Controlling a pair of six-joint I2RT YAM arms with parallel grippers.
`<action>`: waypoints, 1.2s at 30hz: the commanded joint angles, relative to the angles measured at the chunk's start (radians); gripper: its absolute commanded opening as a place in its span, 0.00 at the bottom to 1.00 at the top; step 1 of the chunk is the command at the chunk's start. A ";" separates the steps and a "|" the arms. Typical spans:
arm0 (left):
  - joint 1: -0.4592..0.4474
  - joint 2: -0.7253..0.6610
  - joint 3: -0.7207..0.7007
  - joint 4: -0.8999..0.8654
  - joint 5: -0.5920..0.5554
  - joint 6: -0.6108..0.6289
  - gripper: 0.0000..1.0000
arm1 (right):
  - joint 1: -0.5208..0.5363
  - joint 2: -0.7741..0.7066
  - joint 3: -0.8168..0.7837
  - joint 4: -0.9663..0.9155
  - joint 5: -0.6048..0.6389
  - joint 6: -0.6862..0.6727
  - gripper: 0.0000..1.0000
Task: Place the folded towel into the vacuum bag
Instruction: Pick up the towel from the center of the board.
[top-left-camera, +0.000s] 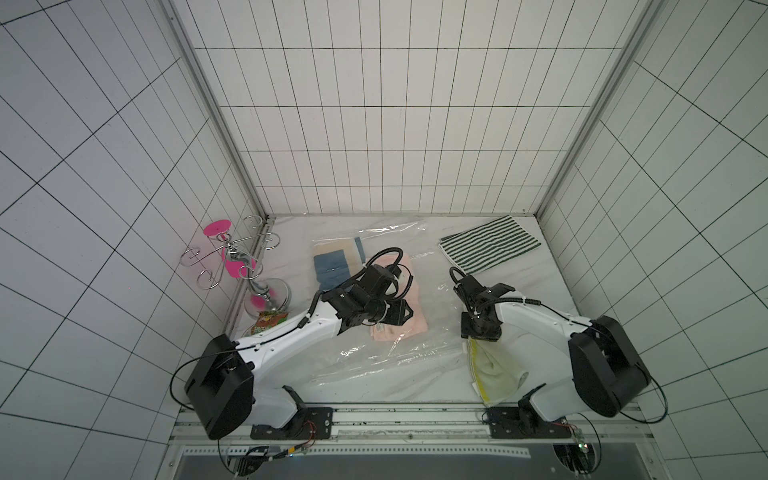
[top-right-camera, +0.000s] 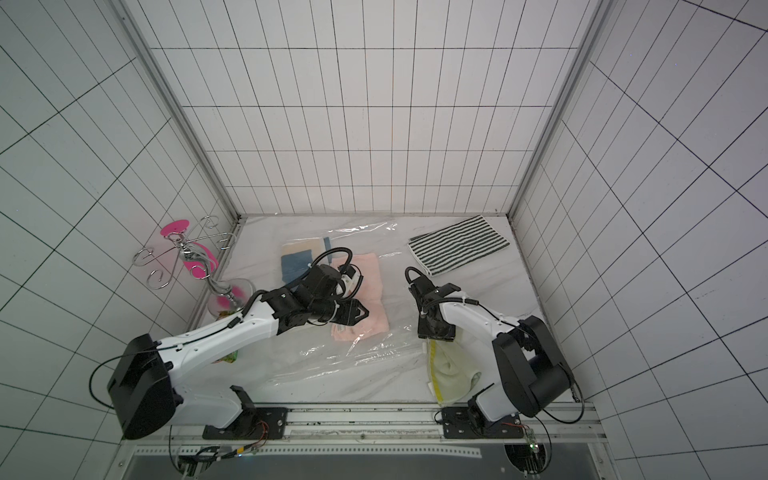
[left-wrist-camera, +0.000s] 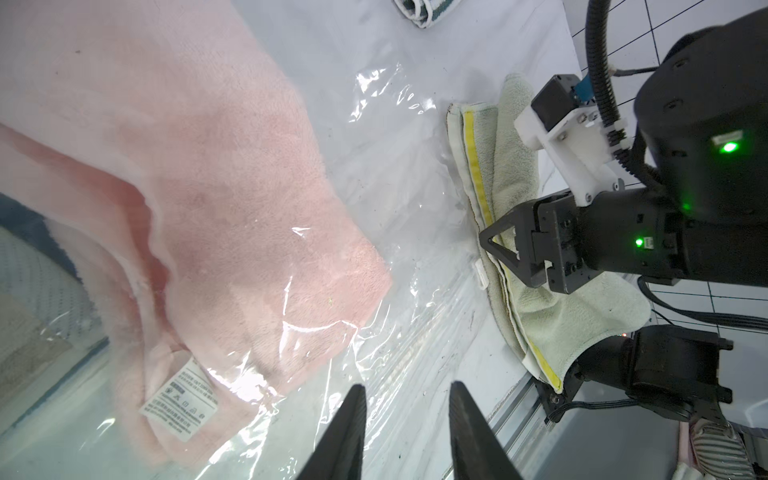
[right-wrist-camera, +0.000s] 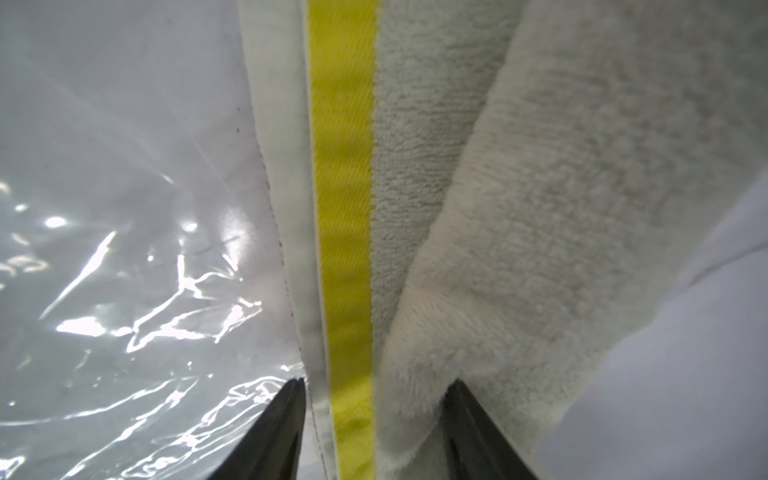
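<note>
Count: 1 vacuum bag, 4 towels, 2 claws, 1 wire stand, 1 snack packet.

The bag lies flat mid-table, clear and crinkly. There are 2 towels inside it: the pink towel, and the blue-and-beige towel just left of it. The striped green-white towel is outside the bag at the far right corner, well apart from it.

Task item is the cream towel with a yellow band. It sits on the table near right, just beside the bag's right edge. Its long axis runs near-far, tilted slightly. The yellow band runs along its left edge, the side facing the bag. It's loosely folded and bunched at the near end. The hem looks to touch the plastic; can't tell if any of it is under the film.

The right claw is down on the middle of the cream towel. Its fingers are spread fairly wide and straddle the hem and the fold. One finger is by the white hem and the other sits in the pile. The cloth looks unsqueezed, so probably no real grip.

The left claw hovers over the bag near the pink towel's near corner. Its fingers are partly apart with nothing between them.

The stand is at the far left and the packet lies by the left arm.
</note>
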 joint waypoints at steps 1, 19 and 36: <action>0.006 -0.019 0.000 -0.031 -0.035 0.026 0.36 | -0.024 -0.022 -0.057 0.028 -0.113 -0.009 0.61; 0.031 0.122 -0.037 -0.084 -0.088 -0.029 0.53 | -0.222 0.103 0.002 -0.007 0.027 -0.009 0.04; -0.030 0.414 0.414 -0.138 -0.068 0.106 0.52 | -0.311 -0.242 0.197 -0.211 0.101 -0.140 0.00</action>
